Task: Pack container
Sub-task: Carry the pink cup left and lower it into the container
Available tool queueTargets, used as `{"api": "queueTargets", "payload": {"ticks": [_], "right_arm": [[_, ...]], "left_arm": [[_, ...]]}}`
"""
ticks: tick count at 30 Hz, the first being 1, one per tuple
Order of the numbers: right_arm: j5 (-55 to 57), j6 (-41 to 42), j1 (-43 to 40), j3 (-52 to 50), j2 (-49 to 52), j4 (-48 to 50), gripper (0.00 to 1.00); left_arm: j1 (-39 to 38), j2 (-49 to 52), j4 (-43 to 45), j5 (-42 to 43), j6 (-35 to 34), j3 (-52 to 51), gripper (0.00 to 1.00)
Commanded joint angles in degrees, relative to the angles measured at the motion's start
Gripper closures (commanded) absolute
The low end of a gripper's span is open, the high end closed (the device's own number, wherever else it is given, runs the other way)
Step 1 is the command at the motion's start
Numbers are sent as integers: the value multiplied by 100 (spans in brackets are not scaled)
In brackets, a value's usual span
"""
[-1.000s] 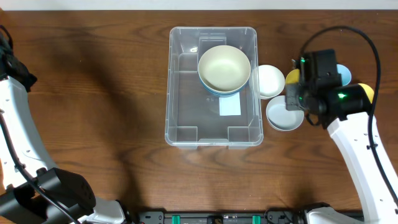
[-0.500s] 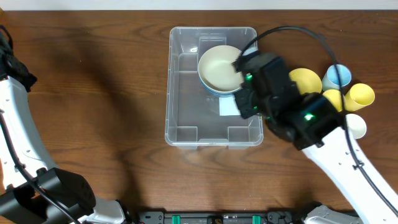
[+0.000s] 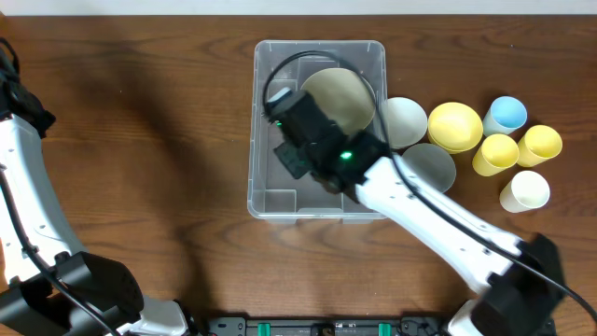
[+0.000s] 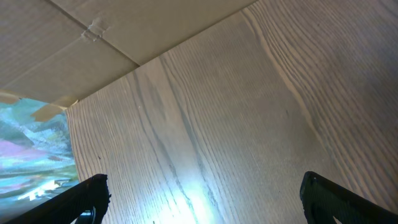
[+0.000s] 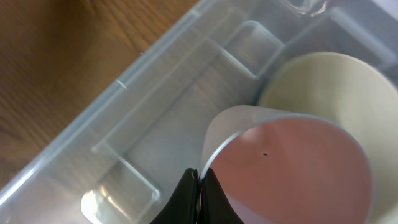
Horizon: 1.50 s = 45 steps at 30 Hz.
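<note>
We counted one container [image 3: 262,198] holding one cream bowl [image 3: 349,86], with three bowls [image 3: 407,119] [image 3: 435,168] [image 3: 454,126] and four cups [image 3: 506,114] [image 3: 494,154] [image 3: 541,142] [image 3: 525,191] beside it. Our right tool [image 5: 200,190] pinched a pink bowl [image 5: 292,168] by its rim; our left tool [image 4: 205,199] gaped empty.

— What's on the dark wood counter [image 3: 149,112]?
— The clear container [image 3: 317,45] toward twelve o'clock. At its three o'clock: two pale bowls [image 3: 409,119], a yellow bowl [image 3: 454,126], then four cups [image 3: 525,190].

This is looking like a robotics lab bench: two white-and-black arms, left [image 3: 23,205] and right [image 3: 438,219], are standing at a dark wooden table [image 3: 140,112]. A black rail [image 3: 336,327] with green fittings is running along the bottom edge, and taped cardboard [image 4: 74,31] is showing at the left wrist view's upper left.
</note>
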Motion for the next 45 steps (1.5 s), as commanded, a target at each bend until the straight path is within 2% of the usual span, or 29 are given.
{"api": "queueTargets", "payload": {"ticks": [1, 17, 31, 32, 33, 34, 35, 37, 39, 45], "right_arm": [[46, -138, 116, 85, 205, 243, 99], [44, -138, 146, 85, 1016, 1067, 99], [46, -142, 133, 85, 1318, 1137, 98], [46, -142, 133, 85, 1318, 1137, 96], [46, -142, 136, 85, 1318, 1137, 87], [46, -142, 136, 85, 1318, 1134, 70], [46, -142, 136, 85, 1318, 1130, 61], [46, -142, 136, 85, 1318, 1128, 53], [46, -140, 136, 87, 1316, 1128, 49], [46, -138, 109, 402, 1025, 699, 48]], "left_arm": [[20, 48, -11, -109, 31, 20, 2], [20, 48, -11, -109, 31, 20, 2], [20, 48, -11, -109, 31, 20, 2], [20, 48, -13, -109, 31, 20, 2], [20, 48, -11, -109, 31, 20, 2], [20, 48, -11, -109, 31, 20, 2], [20, 48, -11, -109, 31, 20, 2], [20, 48, -11, -109, 31, 20, 2], [20, 48, -11, -109, 31, 20, 2], [20, 48, -11, -109, 31, 20, 2]]}}
